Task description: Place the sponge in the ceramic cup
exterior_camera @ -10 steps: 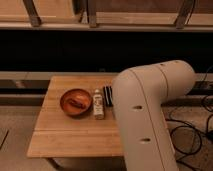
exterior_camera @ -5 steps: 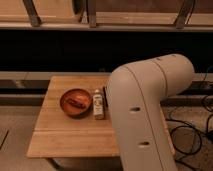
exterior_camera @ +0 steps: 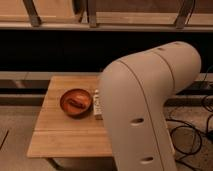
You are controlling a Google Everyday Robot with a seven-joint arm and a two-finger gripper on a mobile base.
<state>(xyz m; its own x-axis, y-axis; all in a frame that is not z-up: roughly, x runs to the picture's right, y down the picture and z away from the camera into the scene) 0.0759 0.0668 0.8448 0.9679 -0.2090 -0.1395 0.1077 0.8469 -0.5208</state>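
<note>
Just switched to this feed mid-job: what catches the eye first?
The robot's bulky white arm fills the right half of the view, hiding part of the wooden table. Beside it a reddish-brown bowl sits on the table, with a small pale bottle-like thing at its right edge. The gripper is out of view; neither sponge nor cup shows.

Neither the sponge nor the ceramic cup can be made out; the robot's pale arm (exterior_camera: 150,100) hides the table's (exterior_camera: 65,135) right side. A small pale shape (exterior_camera: 97,109) at the arm's edge may be the cup, unclear. The gripper is out of view, closed
</note>
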